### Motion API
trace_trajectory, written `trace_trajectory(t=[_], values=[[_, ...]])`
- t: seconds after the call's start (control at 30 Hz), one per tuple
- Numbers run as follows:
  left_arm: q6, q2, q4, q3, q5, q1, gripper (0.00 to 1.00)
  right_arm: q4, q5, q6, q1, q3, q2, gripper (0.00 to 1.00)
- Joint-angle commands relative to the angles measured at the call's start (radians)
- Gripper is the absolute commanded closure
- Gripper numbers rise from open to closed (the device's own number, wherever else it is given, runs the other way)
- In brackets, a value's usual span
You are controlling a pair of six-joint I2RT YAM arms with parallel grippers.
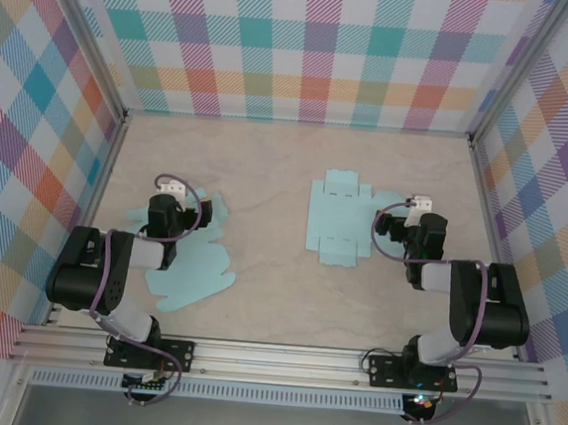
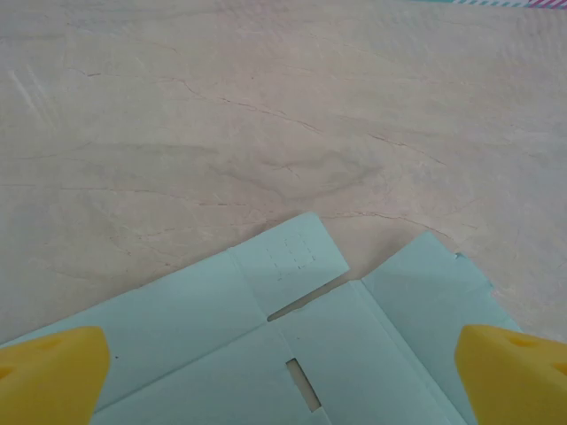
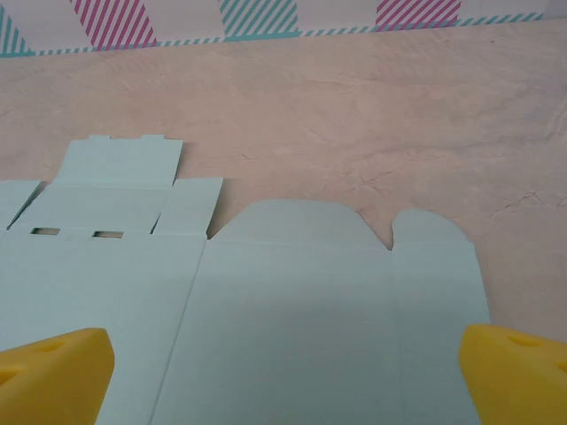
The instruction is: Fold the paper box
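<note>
Two flat light-blue paper box blanks lie unfolded on the table. One paper box blank (image 1: 197, 270) sits at the left, partly under my left arm, and the left wrist view shows its slotted panels (image 2: 266, 345) below the jaws. The other paper box blank (image 1: 338, 222) lies right of centre, and in the right wrist view its rounded flaps (image 3: 301, 292) spread under the jaws. My left gripper (image 2: 283, 376) hangs open over its sheet with yellow fingertips (image 2: 53, 372) far apart. The right gripper (image 3: 283, 372) is open too, holding nothing.
Checked walls (image 1: 309, 46) enclose the beige table (image 1: 269, 161) on three sides. An aluminium rail (image 1: 281, 357) with both arm bases runs along the near edge. Bare tabletop stretches behind and between the two sheets.
</note>
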State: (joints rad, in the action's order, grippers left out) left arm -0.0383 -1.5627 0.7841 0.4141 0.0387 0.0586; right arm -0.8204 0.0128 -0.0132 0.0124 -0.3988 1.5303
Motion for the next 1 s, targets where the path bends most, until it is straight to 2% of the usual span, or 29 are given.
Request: trace_trajectory(t=[0.0, 0.83, 0.97], values=[[-0.004, -0.002, 0.006, 0.017, 0.009, 0.007, 0.00, -0.005, 0.019, 0.012, -0.004, -0.014, 0.004, 0.00], [0.008, 0.004, -0.007, 0.021, 0.011, 0.001, 0.00, -0.006, 0.023, 0.009, -0.006, -0.014, 0.003, 0.00], [0.010, 0.070, -0.057, 0.021, 0.026, 0.001, 0.00, 0.075, 0.012, 0.007, -0.006, -0.040, -0.038, 0.00]])
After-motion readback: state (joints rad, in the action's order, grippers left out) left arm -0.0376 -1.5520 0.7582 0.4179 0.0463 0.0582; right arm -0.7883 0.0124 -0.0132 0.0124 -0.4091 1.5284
